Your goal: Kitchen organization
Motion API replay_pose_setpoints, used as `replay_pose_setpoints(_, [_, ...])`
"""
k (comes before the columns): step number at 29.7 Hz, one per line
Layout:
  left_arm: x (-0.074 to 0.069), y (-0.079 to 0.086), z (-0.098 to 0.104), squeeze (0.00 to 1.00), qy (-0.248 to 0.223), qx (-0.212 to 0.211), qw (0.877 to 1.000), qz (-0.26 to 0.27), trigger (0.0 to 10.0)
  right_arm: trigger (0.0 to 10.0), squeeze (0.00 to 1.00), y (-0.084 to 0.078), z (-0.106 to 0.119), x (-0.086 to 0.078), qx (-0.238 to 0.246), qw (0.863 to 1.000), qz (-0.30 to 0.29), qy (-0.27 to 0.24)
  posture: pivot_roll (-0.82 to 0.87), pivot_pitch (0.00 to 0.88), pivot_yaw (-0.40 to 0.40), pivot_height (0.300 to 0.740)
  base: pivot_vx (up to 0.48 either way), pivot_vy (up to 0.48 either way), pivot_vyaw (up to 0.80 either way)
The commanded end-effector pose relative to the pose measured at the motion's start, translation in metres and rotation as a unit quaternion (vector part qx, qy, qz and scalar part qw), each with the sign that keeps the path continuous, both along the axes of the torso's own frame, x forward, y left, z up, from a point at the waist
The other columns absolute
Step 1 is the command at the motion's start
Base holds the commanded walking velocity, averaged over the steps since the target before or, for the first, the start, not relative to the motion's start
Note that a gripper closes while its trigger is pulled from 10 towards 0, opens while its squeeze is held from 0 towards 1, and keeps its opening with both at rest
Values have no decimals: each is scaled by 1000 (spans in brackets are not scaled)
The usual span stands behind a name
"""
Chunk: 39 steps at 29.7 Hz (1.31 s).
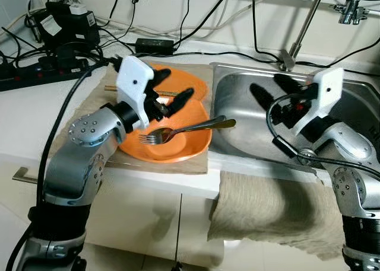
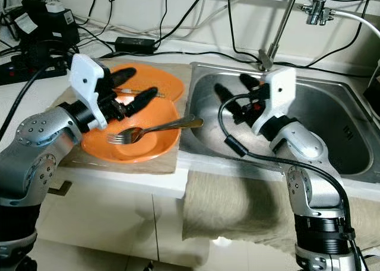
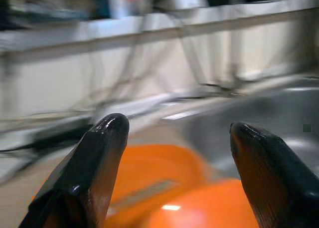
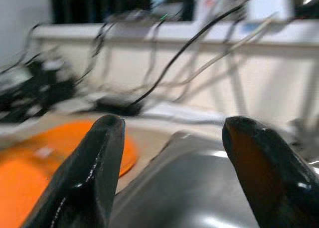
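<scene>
Nearest to us are our own two silver arms, bent up in front of the white table (image 1: 24, 123). Behind them, running from largest to smallest: the stainless-steel sink basin (image 1: 237, 126) set into the table on our right, the beige woven cloth (image 1: 270, 209) draped over the table's front edge below it, the tan mat (image 1: 196, 164) on our left, and on that mat two shallow orange plastic plates, the near one (image 1: 178, 146) overlapping the far one (image 1: 184, 84). A thin stick-like utensil (image 2: 127, 91) lies on the far plate; we cannot tell what it is. Across the near plate lies a polished metal fork (image 1: 184, 130), tines in the plate's hollow, handle running out over the rim toward the sink.

Our left gripper (image 1: 175, 87) hovers above the two plates with its black fingers spread apart and nothing between them. Our right gripper (image 1: 274, 88) hangs over the sink, likewise spread and empty.

We judge the fork to be light, rigid and slick, lying nearly flat, so pinching it mid-shaft could let it skid on the smooth plate. The handle end overhanging the rim looks the better hold, since a finger can get beneath it there. The plates should be light and stiff but slippery; we would pinch them at the rim, and the fork could slide off if the near plate tilts.
</scene>
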<state>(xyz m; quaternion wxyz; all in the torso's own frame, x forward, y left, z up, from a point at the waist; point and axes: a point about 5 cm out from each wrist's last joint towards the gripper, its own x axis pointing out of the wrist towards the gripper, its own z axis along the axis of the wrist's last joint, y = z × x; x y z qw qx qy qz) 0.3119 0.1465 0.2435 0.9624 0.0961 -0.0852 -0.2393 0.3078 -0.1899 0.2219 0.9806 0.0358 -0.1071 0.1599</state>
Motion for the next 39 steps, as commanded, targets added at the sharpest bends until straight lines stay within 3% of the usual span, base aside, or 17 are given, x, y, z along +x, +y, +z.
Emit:
replay_pose_setpoints(1, [2, 5, 9, 0, -31, -3, 998, 46, 10000, 10000, 0, -9, 7, 1, 23, 999, -43, -19, -30, 0, -47, 740, 0, 0, 0])
replay_pose_setpoints(3, [-2, 5, 16, 0, -61, -50, 995, 67, 10000, 10000, 0, -2, 7, 0, 17, 999, -43, -24, -26, 0, -50, 740, 0, 0, 0])
replay_pose_setpoints(7, [-11, 0, 10, 0, -64, -55, 995, 51, 10000, 10000, 0, 15, 3, -3, 6, 1000, -4, -21, -23, 0, -51, 740, 0, 0, 0])
replay_pose_setpoints(13, [-19, -1, 1, 0, -46, -82, 995, 45, 10000, 10000, 0, 25, -1, -3, -1, 1000, 6, -8, -20, 0, -55, 740, 0, 0, 0])
replay_pose_setpoints(17, [-18, 1, 1, 0, -60, -57, 994, 66, 10000, 10000, 0, 28, -6, -4, -6, 1000, -2, 4, -19, 0, -55, 740, 0, 0, 0])
replay_pose_setpoints(22, [-17, 4, 3, 0, -66, -64, 993, 80, 10000, 10000, 0, 30, -10, -6, -5, 1000, -14, 15, -25, 0, -47, 740, 0, 0, 0])
replay_pose_setpoints(39, [-18, 11, 1, 0, -66, -76, 990, 100, 10000, 10000, 0, 32, -9, -10, -4, 999, -26, 19, -31, 0, -52, 740, 0, 0, -787])
